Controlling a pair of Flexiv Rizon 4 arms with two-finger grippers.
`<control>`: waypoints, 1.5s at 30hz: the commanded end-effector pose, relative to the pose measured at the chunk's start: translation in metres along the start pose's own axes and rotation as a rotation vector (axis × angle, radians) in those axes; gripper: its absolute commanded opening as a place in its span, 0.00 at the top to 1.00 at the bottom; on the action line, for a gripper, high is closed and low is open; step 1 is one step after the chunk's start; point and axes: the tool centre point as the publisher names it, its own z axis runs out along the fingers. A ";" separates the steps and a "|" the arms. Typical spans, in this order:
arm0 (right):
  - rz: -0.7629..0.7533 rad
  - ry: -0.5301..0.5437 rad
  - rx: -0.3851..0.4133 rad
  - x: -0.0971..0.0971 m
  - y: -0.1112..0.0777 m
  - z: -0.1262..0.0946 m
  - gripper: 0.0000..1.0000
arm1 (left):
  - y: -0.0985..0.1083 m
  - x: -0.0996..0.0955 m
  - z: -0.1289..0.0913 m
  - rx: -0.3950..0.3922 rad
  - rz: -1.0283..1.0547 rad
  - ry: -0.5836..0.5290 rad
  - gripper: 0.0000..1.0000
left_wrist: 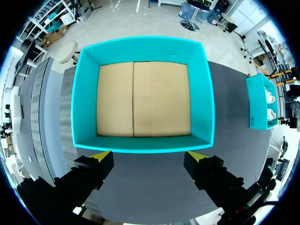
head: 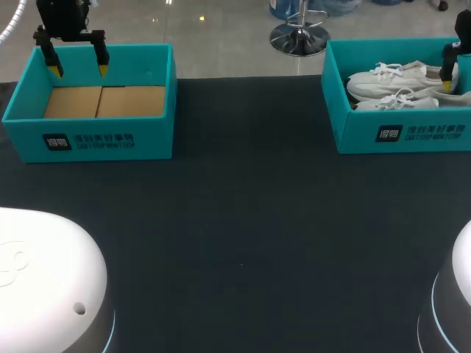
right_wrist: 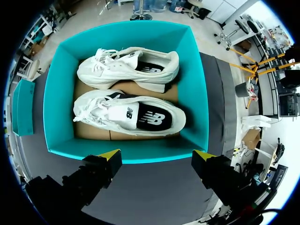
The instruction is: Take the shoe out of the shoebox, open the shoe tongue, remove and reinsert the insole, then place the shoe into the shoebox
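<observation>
Two white shoes lie side by side in the teal shoebox (head: 353,121) at the table's far right; in the right wrist view the nearer shoe (right_wrist: 129,115) and the farther shoe (right_wrist: 129,69) both show dark insoles. My right gripper (right_wrist: 157,153) hovers open above this box's (right_wrist: 199,93) near wall, its finger (head: 447,73) visible over the shoes (head: 390,81). A second teal box (head: 96,140) at the far left holds only a bare cardboard floor (left_wrist: 143,98). My left gripper (head: 78,68) hangs open above that box's near wall, nothing between its fingers (left_wrist: 149,154).
The dark table surface (head: 243,235) stretches between and in front of the two boxes. White rounded arm bases sit at the near left (head: 44,279) and near right (head: 456,294) corners.
</observation>
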 end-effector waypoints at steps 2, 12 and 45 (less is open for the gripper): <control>-0.014 0.000 -0.008 -0.007 0.008 0.008 0.00 | 0.000 0.000 0.000 0.000 0.000 -0.001 0.00; -0.051 -0.001 -0.005 -0.022 0.030 0.039 0.00 | 0.000 0.000 0.000 0.000 0.000 -0.001 0.00; -0.056 0.055 0.021 -0.026 0.034 0.100 1.00 | 0.000 0.000 0.000 0.000 0.000 -0.001 0.00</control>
